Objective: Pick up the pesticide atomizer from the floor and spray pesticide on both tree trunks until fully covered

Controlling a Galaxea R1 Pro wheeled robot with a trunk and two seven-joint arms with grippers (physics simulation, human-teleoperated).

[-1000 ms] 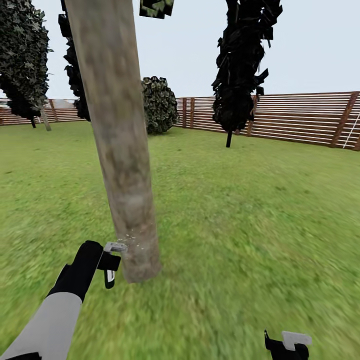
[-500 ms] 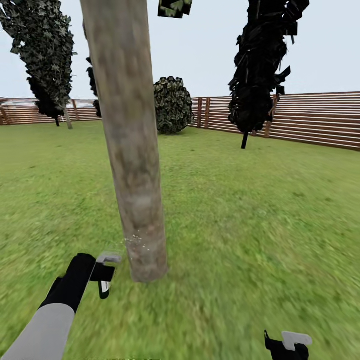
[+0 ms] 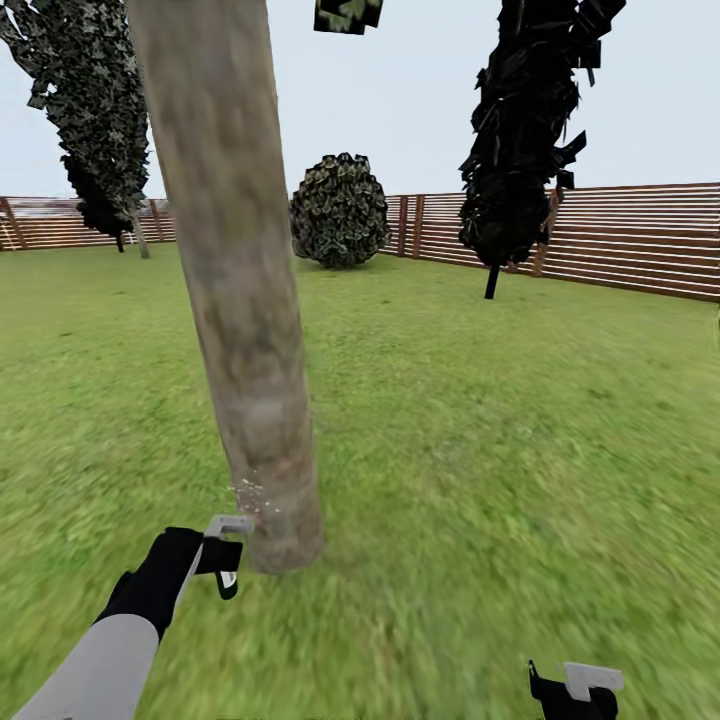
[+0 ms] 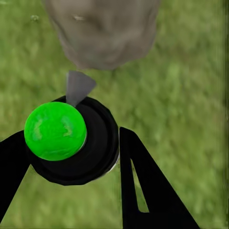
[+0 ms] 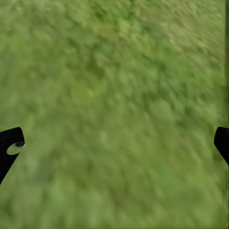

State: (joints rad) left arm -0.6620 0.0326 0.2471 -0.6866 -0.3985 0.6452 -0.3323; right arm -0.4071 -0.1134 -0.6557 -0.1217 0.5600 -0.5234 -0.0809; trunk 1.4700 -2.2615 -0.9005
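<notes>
Low in the frame's left, the pesticide atomizer (image 4: 71, 143), seemingly light, rigid and slick, is pinched about its black collar by the left gripper (image 4: 67, 157), nozzle facing the tree trunk (image 3: 235, 300); the right gripper (image 5: 114, 143) is spread over grass.

Right tool (image 5: 114, 145) fingers (image 5: 8, 150) spread wide apart over blurred green lawn (image 5: 119, 86).

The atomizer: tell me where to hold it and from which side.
Grip the atomizer around its round black body, one finger on each flank, coming from behind so the grey nozzle faces the tree trunk. The left gripper already holds it so; the wide body fills the jaws, and the green cap stays clear.
</notes>
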